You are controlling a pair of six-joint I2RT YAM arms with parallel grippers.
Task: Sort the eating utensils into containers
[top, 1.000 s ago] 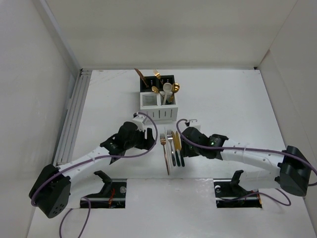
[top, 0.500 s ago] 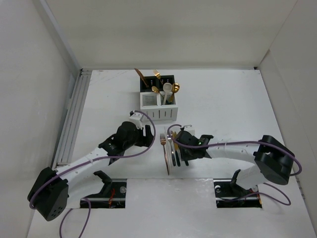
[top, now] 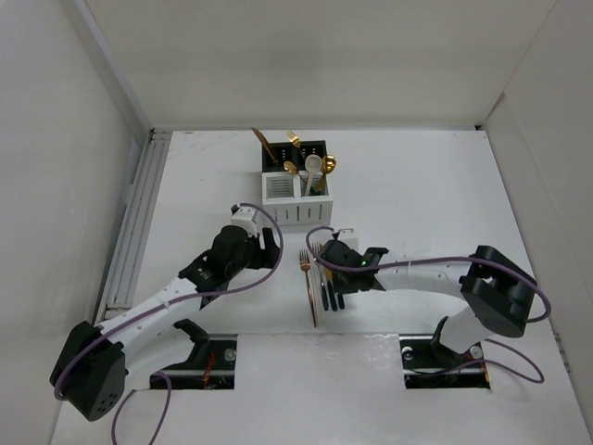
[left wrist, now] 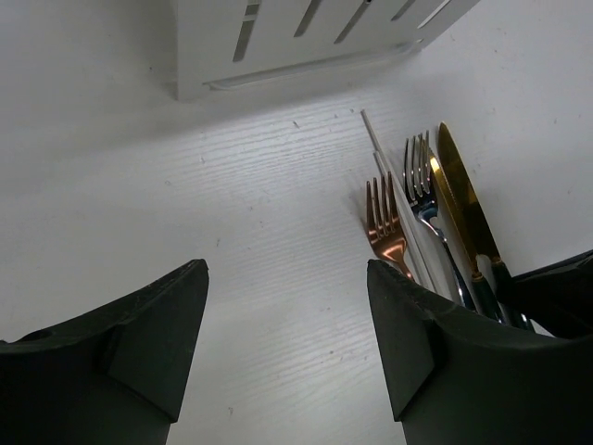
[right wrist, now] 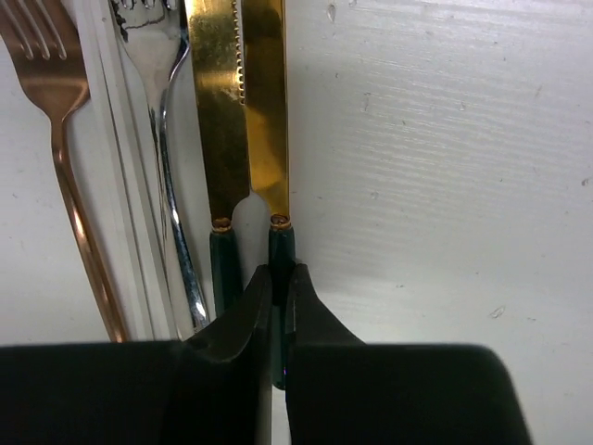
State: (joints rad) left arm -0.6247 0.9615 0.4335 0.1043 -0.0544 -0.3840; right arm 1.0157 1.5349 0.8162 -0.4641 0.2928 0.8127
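Over the last second the right gripper [right wrist: 278,278] has come down onto the row of loose cutlery and pinched shut. Its arm has swung inward across the table [top: 417,185], and the left gripper [left wrist: 285,278] has drawn slightly away from the row.

The right wrist view shows the two dark fingers pressed together on the dark teal handle of a gold knife [right wrist: 267,111], just below where the blade meets the handle. This knife is the outermost piece of the row and lies flat on the table. Touching its side is a second gold knife [right wrist: 215,111] with the same dark handle. Next come a silver fork [right wrist: 167,93], a thin white strip [right wrist: 111,111] and a copper fork [right wrist: 46,56], all parallel with their heads pointing the same way.

The left gripper hangs above bare table with its fingers spread wide, holding nothing. The row of cutlery lies off to one side of it.

In the overhead view the white holder [top: 295,211] stands near the head end of the row, apart from it, and the black holder [top: 315,146] stands directly behind it. Gold utensils and a cream spoon [top: 313,165] stand upright in them.
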